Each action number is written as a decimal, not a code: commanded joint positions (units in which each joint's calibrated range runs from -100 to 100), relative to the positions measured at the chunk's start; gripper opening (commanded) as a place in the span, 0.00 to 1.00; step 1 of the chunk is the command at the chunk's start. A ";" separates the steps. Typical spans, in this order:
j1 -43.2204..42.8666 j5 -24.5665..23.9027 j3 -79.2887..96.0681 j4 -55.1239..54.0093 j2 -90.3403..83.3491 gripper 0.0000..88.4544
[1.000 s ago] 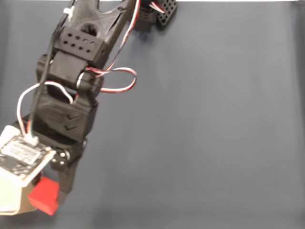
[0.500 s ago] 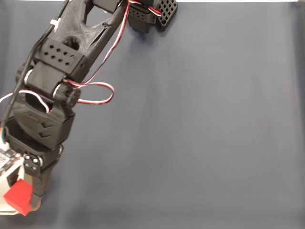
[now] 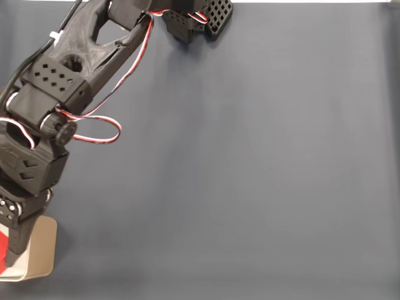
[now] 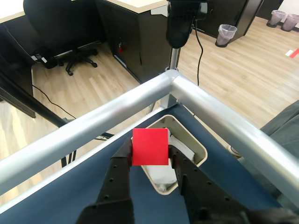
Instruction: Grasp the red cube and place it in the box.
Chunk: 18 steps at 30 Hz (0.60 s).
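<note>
While its black arm [image 3: 69,81] stretches down the left side of the dark blue table [image 3: 262,175] in the fixed view, the hand [image 4: 150,156] pinches the red cube [image 4: 150,146] between its two black fingers [image 4: 120,161], as the wrist view shows. The cube is held clear of the table and hangs over the near end of the box [image 4: 198,148], a tan, round-cornered container with a white lining that sits at the table's corner, just inside the silver frame rails [image 4: 140,100]. Seen from the fixed view, the box [image 3: 39,253] lies at the lower left edge, partly under the arm, with a sliver of red [image 3: 2,240] at the frame's border beside it.

By these pictures the carry is nearly done and the placing step is in hand. The next move appears to call for bringing the cube squarely over the white interior, lowering it a little, then spreading the fingers to let it drop. Though the box is much wider than the cube, a release off to one side could catch the rim.
</note>
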 commanded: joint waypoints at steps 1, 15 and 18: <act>1.28 -0.24 -4.65 -0.53 0.06 0.04; 3.06 0.10 -8.48 -1.35 3.87 0.03; 3.20 0.10 -8.66 -1.52 4.21 0.03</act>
